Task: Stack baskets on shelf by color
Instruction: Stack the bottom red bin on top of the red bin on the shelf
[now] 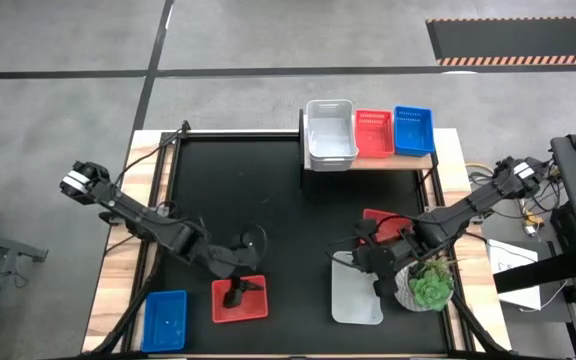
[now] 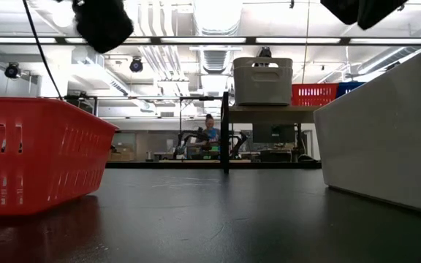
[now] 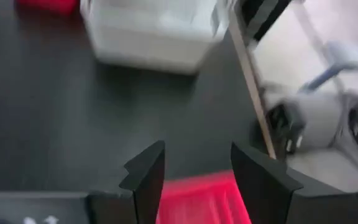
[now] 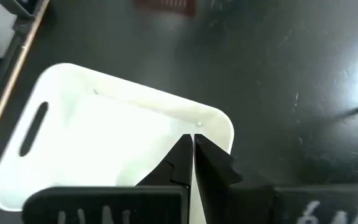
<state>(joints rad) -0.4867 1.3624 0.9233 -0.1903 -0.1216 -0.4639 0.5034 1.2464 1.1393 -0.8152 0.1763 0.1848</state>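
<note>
Left claw [image 1: 236, 296] spread wide, empty, over red basket [image 1: 240, 300] on worktop [image 1: 268, 200]. Right claw [image 1: 378, 288] shut, empty, above white basket [image 1: 356, 293]. Next: lower, grip, carry to shelf [image 1: 408, 159].

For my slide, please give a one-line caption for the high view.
Left gripper open over a red plastic basket; right gripper shut at the rim of a white plastic basket.

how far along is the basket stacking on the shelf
Done: white plastic basket, red one and blue one sit side by side on the light-wood shelf. In hand: shut right claw at the white table basket's rim; open left claw above a red basket. Left: blue basket and another red.
</note>
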